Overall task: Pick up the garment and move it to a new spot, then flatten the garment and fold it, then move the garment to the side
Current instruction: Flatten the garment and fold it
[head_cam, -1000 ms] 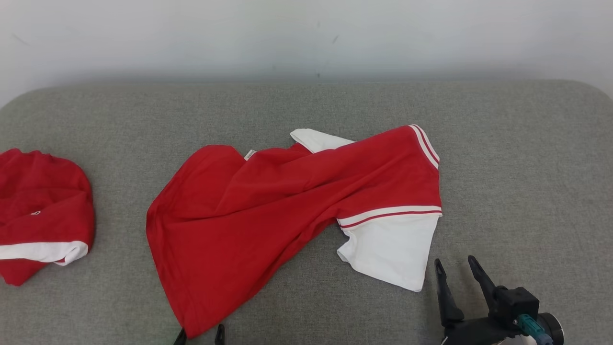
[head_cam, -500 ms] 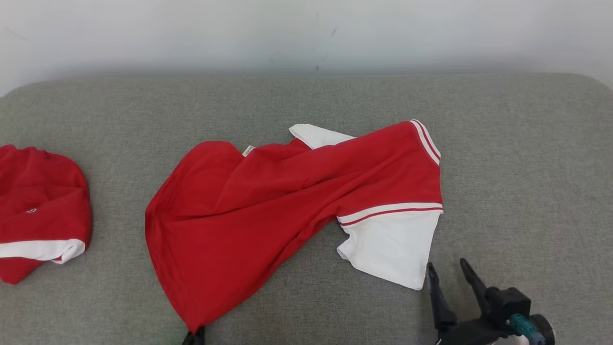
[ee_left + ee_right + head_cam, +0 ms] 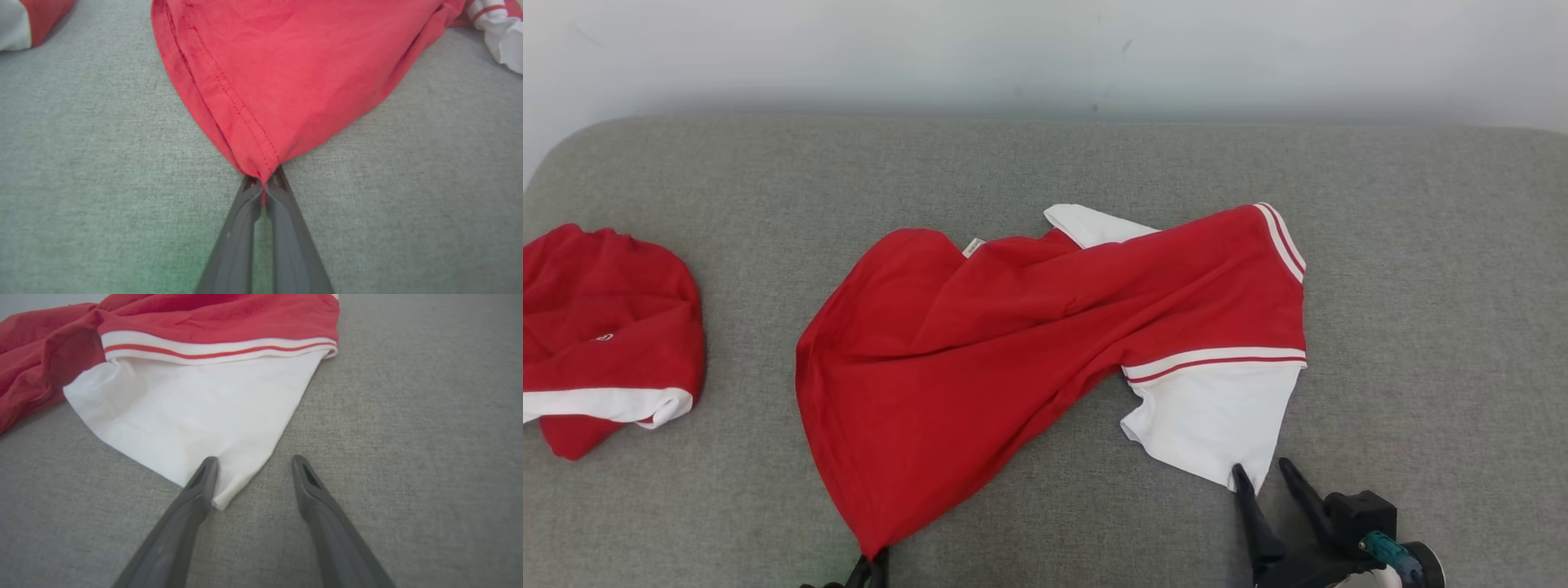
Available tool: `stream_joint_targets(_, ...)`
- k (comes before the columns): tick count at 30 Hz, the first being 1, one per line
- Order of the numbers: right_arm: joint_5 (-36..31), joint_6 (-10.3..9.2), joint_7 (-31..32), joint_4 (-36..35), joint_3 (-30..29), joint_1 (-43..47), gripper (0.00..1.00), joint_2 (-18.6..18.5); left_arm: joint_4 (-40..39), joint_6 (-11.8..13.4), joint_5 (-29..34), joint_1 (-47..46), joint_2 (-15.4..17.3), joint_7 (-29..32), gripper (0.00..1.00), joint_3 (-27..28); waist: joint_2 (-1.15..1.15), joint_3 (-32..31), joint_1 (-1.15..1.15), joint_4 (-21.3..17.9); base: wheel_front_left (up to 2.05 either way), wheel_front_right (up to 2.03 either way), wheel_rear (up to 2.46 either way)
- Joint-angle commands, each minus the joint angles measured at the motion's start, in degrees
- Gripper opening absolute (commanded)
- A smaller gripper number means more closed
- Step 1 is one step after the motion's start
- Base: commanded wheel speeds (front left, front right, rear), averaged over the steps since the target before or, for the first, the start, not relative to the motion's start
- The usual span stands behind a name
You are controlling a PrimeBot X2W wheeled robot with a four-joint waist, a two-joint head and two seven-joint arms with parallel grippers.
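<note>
Far left: a second red top (image 3: 609, 327) lies bunched, well apart from the rest. Centre: the garment (image 3: 1013, 343), red with white sleeves, lies crumpled on the grey cushion (image 3: 1421, 245), where it lay a second ago; only the camera has shifted a little. Left gripper (image 3: 263, 183): a second ago spread either side of the lower hem corner, now pinched tight on that corner. Right gripper (image 3: 254, 458): has crept up to the white sleeve (image 3: 196, 412). Its jaws are wide apart, one finger over the sleeve's corner tip, the other over bare cushion, nothing clamped.
</note>
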Motion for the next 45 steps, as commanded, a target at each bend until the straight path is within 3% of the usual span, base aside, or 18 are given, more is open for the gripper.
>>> stream_joint_targets(1, 0.13, -0.02, 0.71, 2.26, 1.66, 0.06, 0.00, 0.14, 0.00, 0.18, -0.41, -0.29, 0.01, 0.37, 0.00, -0.04, 0.00, 0.20, 0.00, 0.32, 0.00, 0.00, 0.00)
stream_joint_targets(7, 2.23, 0.00, 0.74, 2.44, 2.15, -0.51, 0.00, -0.51, -1.74, 0.32, -0.45, -0.88, 0.02, 0.26, 0.00, 0.29, 0.00, -0.03, 0.00, 0.75, 0.00, 0.00, 0.00)
stream_joint_targets(17, 6.22, -0.04, 0.34, -17.69, -3.47, -2.20, 0.00, -0.14, -11.53, -1.43, 1.72, -4.09, 1.26, 0.13, 0.00, 3.35, 0.00, -4.56, 0.00, -0.58, 0.00, 0.00, 0.00)
stream_joint_targets(22, 7.66, -0.04, 0.34, -24.70, -4.60, -7.06, 0.00, -2.14, -18.63, -2.21, 3.16, -9.20, 4.86, 0.13, 0.00, 5.77, 0.00, -7.31, 0.00, -1.73, 0.00, 0.00, 0.00)
stream_joint_targets(28, 11.66, -0.04, 0.34, -32.33, -5.75, -19.41, 0.00, -7.48, -25.25, -3.09, 4.12, -21.07, 14.40, 0.14, 0.00, 7.60, 0.00, -9.72, 0.00, -3.14, 0.00, 0.00, 0.00)
stream_joint_targets(36, 12.63, -0.04, 0.35, -34.24, -4.50, -35.12, 0.00, -14.62, -25.61, -3.37, 3.45, -38.49, 24.32, 4.59, 0.00, 2.07, 0.00, -9.46, 0.00, -3.45, 0.00, 0.00, 0.00)
stream_joint_targets(41, 13.11, -0.04, 1.40, -30.76, -1.67, -42.65, 0.00, -17.80, -24.44, -3.40, 0.86, -46.60, 26.34, 8.31, 0.00, -2.56, 0.00, -5.43, 0.00, -3.43, 0.00, 0.00, 0.00)
stream_joint_targets(45, 13.00, -0.04, 2.90, -28.87, -0.43, -46.62, 0.00, -18.21, -24.14, -3.38, -0.11, -49.97, 26.71, 9.57, 0.00, -4.69, 0.00, -0.42, 0.00, -3.49, 0.00, 0.00, 0.00)
